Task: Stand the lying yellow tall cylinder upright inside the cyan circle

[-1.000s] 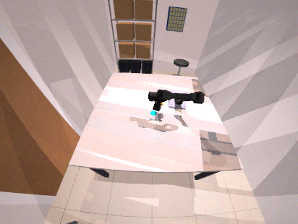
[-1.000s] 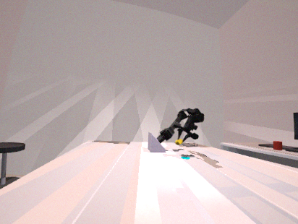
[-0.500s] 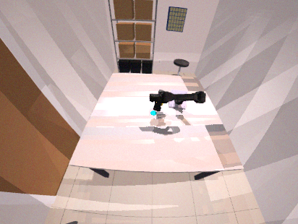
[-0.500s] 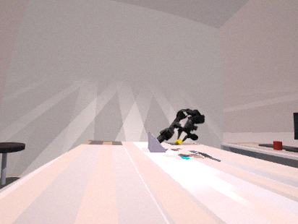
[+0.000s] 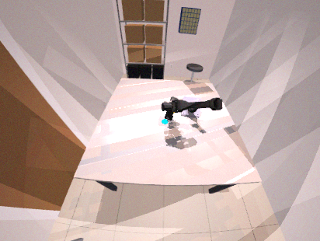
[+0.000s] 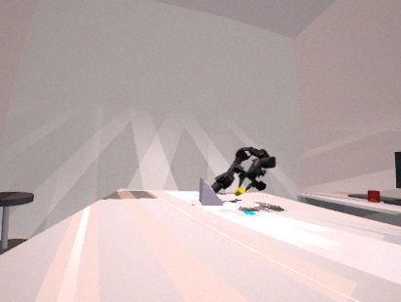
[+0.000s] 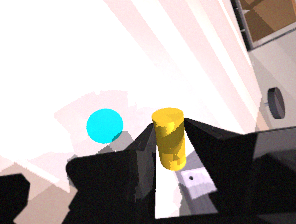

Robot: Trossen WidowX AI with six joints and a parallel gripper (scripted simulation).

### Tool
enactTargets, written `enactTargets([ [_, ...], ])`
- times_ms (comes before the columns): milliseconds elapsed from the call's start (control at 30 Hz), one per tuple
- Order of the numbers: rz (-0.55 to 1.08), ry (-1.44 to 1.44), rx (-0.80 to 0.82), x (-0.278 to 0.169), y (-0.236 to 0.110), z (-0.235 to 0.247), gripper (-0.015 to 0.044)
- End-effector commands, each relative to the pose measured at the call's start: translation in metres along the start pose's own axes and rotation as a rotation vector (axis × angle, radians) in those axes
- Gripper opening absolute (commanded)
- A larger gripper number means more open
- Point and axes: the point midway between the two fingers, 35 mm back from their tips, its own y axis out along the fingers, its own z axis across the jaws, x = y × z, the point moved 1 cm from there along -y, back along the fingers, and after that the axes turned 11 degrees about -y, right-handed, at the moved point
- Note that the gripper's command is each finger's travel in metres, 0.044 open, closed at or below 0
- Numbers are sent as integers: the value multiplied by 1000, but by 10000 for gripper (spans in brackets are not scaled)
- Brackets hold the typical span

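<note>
Yellow cylinder (image 7: 169,138) sits pinched between the two dark fingers of the hand (image 7: 169,150), which grasps it near its upper end. In the wrist view the cyan circle (image 7: 104,125) lies on the tabletop (image 7: 60,60) at about nine o'clock from the cylinder, near it but not under it. From the side, the cylinder (image 6: 239,191) hangs above the tabletop, with the circle (image 6: 249,212) below, toward five o'clock. A grey wedge (image 6: 209,195) stands just beside the arm (image 6: 243,166).
</note>
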Motion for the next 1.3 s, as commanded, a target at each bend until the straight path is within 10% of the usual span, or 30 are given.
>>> enactTargets([
  [0, -23, 6, -20, -1, 1, -1, 105],
  [1267, -231, 46, -114, 0, -1, 0, 105],
])
